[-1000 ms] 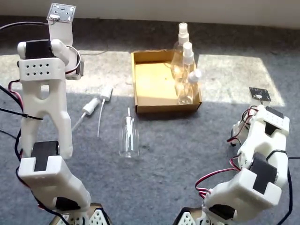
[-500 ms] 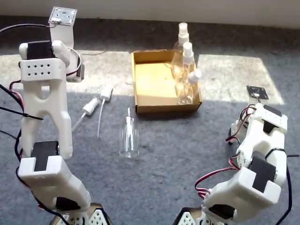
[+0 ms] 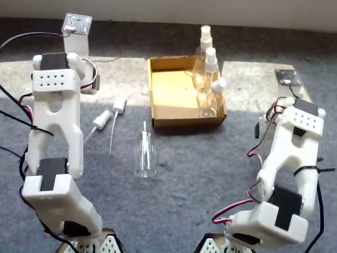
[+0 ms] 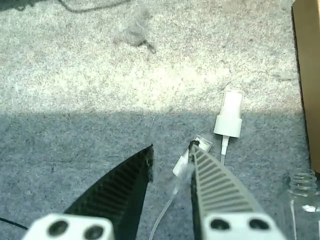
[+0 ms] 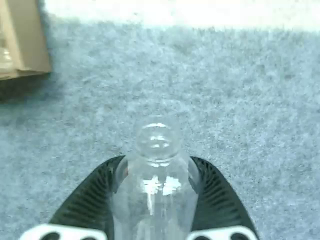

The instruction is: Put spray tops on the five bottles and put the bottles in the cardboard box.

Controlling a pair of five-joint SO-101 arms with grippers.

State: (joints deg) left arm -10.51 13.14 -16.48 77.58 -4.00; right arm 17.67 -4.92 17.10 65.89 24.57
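My right gripper [image 5: 157, 167] is shut on a clear bottle [image 5: 157, 142] whose neck has no top, held level over the grey carpet. My left gripper [image 4: 171, 147] is open and hangs above two white spray tops: one [image 4: 229, 114] lies just beyond the fingers, and the other [image 4: 183, 161] is partly hidden by a finger. In the high view those tops [image 3: 102, 119] [image 3: 120, 105] lie left of the cardboard box [image 3: 174, 95]. Three bottles with tops [image 3: 209, 84] stand along the box's right side. Another topless bottle [image 3: 145, 153] lies in front of the box.
The left arm [image 3: 55, 110] stands along the left side and the right arm [image 3: 292, 142] at the right. Grey carpet covers the table, with a sunlit band across the far part. The box's left half holds nothing.
The right arm has stretched toward the far side, its wrist now level with the box's right side. The left arm has shifted slightly right and down.
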